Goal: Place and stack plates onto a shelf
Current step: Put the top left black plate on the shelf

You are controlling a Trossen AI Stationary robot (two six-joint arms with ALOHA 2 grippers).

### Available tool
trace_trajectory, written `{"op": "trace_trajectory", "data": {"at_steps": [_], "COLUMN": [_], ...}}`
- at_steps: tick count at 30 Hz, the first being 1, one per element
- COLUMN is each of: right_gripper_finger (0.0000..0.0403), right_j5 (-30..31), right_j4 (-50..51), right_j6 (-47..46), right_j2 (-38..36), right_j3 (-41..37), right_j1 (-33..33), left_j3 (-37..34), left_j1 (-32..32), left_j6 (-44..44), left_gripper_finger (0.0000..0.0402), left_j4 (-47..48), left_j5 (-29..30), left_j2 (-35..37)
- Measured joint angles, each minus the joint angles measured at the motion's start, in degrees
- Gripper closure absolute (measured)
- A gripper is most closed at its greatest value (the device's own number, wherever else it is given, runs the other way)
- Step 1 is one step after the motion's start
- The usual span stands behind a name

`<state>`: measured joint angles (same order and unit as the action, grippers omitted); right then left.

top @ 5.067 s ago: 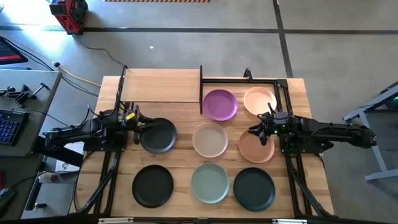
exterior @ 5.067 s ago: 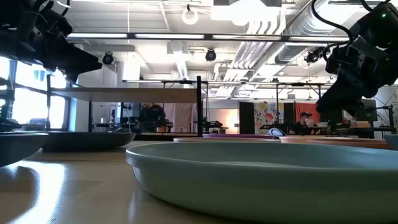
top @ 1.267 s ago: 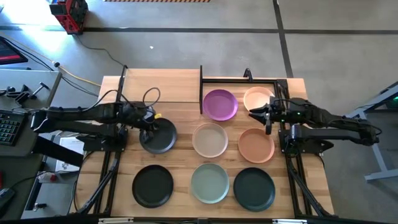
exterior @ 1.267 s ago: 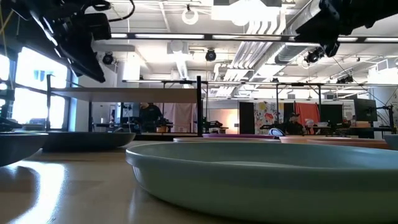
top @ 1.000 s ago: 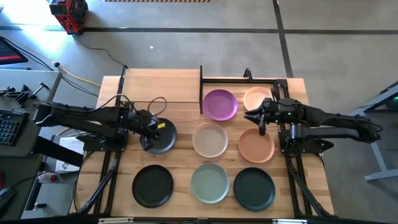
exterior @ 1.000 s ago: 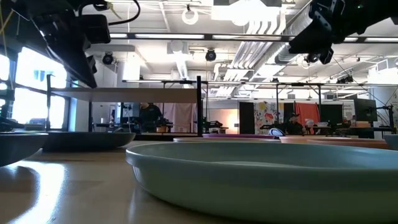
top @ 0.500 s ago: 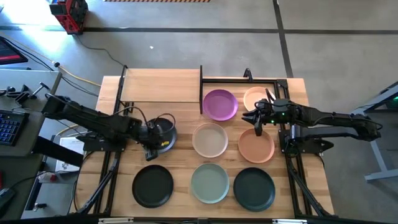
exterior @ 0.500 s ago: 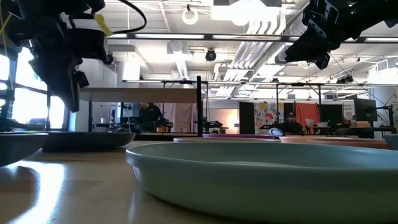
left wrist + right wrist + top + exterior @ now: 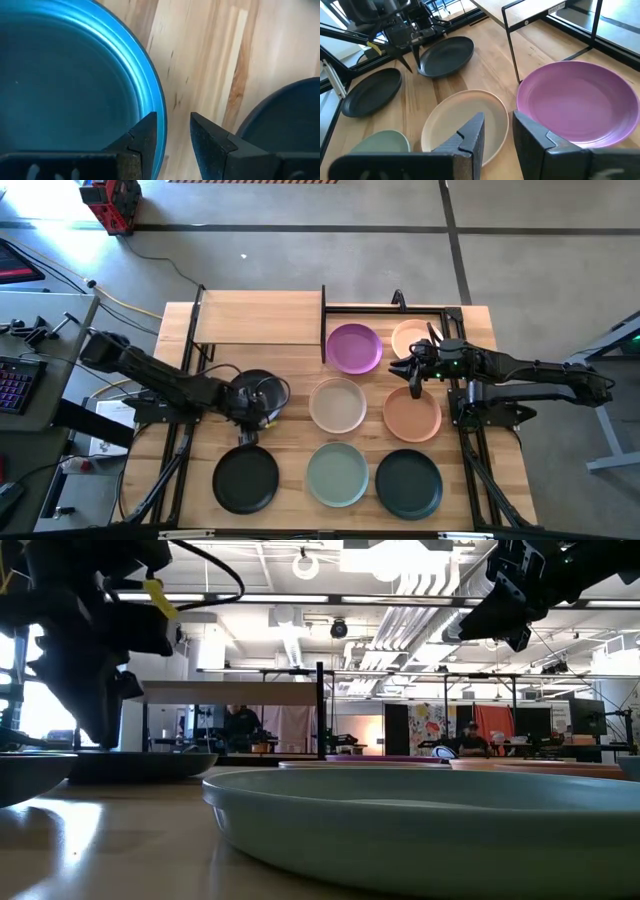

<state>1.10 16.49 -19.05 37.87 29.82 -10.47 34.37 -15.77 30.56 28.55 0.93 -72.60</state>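
Several plates lie flat on the table. Black ones sit mid-left, front left and front right. The others are purple, cream, beige, terracotta and sage green. The shelf stands bare at the far left. My left gripper is open and points steeply down low over the mid-left black plate's near rim, one finger over the plate, one over bare table. My right gripper hangs open high above the beige and purple plates.
A black metal frame stands at the far right around the purple and cream plates. A narrow strip of bare wood lies between the mid-left and front-left black plates. People and workbenches show in the room beyond the table.
My left gripper has gone from above the mid-left black plate toward the table's near edge and down, tipping more steeply downward. It now stands low at that plate's near rim. No plate has moved.
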Motion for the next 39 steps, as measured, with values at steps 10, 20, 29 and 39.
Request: {"op": "trace_trajectory", "data": {"at_steps": [10, 20, 29, 39], "right_gripper_finger": [0.0318, 0.0318, 0.0318, 0.0318], "right_j5": [0.0, 0.0, 0.0, 0.0], "right_j4": [0.0, 0.0, 0.0, 0.0], "right_j6": [0.0, 0.0, 0.0, 0.0], "right_j2": [0.0, 0.0, 0.0, 0.0], "right_j3": [0.0, 0.0, 0.0, 0.0], "right_j1": [0.0, 0.0, 0.0, 0.0], "left_j3": [0.0, 0.1, 0.2, 0.2], "left_j1": [-0.4, -0.4, -0.4, -1.9], "left_j6": [0.9, 1.4, 1.4, 0.4], "left_gripper_finger": [0.0296, 0.0303, 0.0359, 0.0381], "left_j4": [-0.4, -0.7, -0.8, -0.5], "left_j5": [1.5, 5.7, 6.1, 6.9], "left_j2": [-4.9, -7.7, -7.6, -7.6]}}
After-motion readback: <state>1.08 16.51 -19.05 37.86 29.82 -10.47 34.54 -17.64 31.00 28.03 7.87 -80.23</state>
